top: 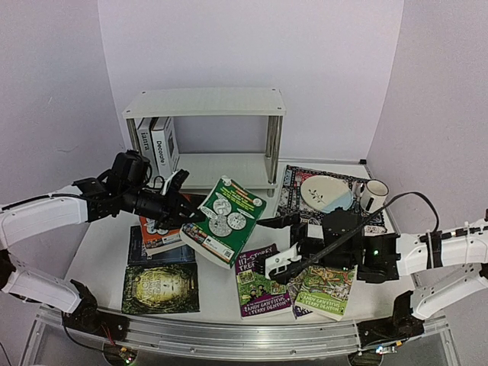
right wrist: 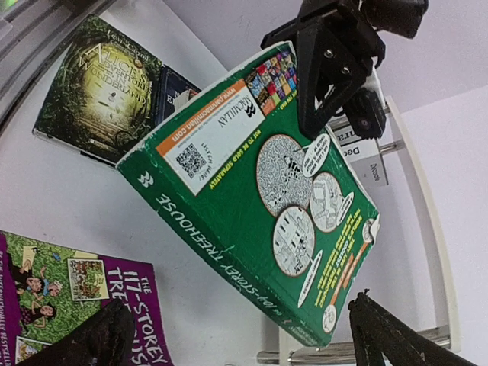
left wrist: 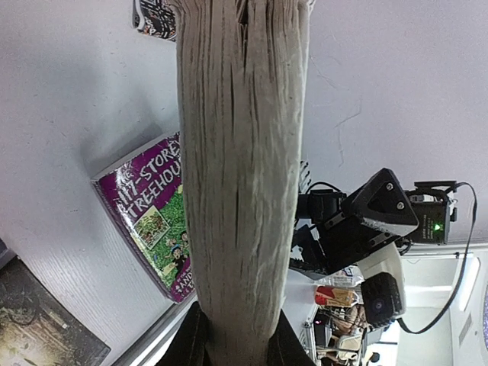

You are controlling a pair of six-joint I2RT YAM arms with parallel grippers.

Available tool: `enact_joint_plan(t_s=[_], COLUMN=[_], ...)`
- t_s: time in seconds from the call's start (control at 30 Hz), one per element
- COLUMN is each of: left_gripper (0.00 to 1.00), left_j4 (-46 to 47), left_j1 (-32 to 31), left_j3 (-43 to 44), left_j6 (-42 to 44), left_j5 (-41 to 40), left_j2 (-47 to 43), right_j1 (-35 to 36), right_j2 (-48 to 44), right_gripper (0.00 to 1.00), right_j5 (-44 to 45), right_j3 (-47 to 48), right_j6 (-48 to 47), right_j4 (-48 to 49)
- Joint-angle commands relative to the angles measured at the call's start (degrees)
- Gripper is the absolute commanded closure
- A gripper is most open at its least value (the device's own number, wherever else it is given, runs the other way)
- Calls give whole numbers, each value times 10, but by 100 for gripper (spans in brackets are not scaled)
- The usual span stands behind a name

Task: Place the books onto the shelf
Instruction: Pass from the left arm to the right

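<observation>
Left gripper (top: pixel 185 216) pinches the green book's (top: pixel 226 219) edge above the table's (top: pixel 99 252) middle; right gripper (top: pixel 276 244), fully spread, faces its other edge.

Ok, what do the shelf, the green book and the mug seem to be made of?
Shelf: flat white boards with a matte look, probably painted or laminated wood. Its posts gleam like chromed metal.
Green book: a paperback with a glossy printed card cover. The rough cream page edges look like cheap paper.
Mug: white with a slight sheen, likely glazed ceramic.
</observation>
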Motion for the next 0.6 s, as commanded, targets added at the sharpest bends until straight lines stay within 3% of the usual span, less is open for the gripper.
enact_joint_plan(t_s=[0.0,0.2,0.3,0.4,0.57], left_gripper=[100,100,100,100,100], left_j4=[70,76,78,80,83], left_j1=[1,1,1,1,1], left_j3=[51,55,53,52,52], left_j6=[-1,-3,-2,-2,1], left_j5=[56,85,91,94,102], left_j2=[-2,6,8,12,15], right_j1=[13,26,35,39,40], right_j2=[18,56,82,106,124], right_gripper=[2,2,2,12,29], right_j5=[25,63,84,93,102], right_j3=[19,9,-6,-15,-13], right_j6=[-117,-227,-275,-295,-316], right_j4=[51,127,220,303,323])
